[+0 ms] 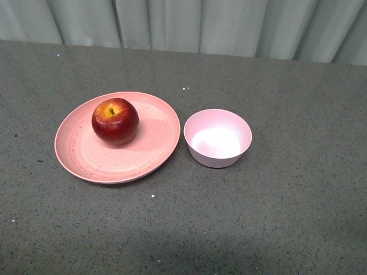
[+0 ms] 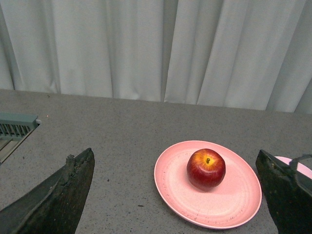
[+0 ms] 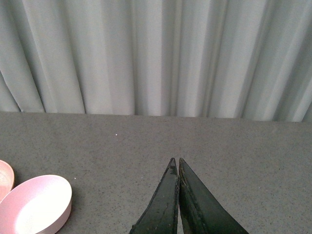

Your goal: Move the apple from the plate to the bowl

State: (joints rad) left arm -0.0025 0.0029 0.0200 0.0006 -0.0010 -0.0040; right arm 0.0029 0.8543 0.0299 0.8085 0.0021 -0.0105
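Note:
A shiny dark-red apple [image 1: 115,121] with a yellow patch at its stem sits upright on the wide salmon-pink plate [image 1: 80,152]. Just right of the plate stands the small pale pink bowl [image 1: 218,137], with nothing inside. Neither arm shows in the front view. In the left wrist view my left gripper [image 2: 175,158] is open wide, its dark fingers framing the apple [image 2: 206,168] and the plate [image 2: 214,207] from a distance. My right gripper [image 3: 175,160] is shut on nothing, hanging over bare table beside the bowl [image 3: 34,204].
The grey speckled table [image 1: 287,217] runs back to a pale curtain [image 1: 200,26]. A grey vented object [image 2: 14,127] lies at the table's edge in the left wrist view.

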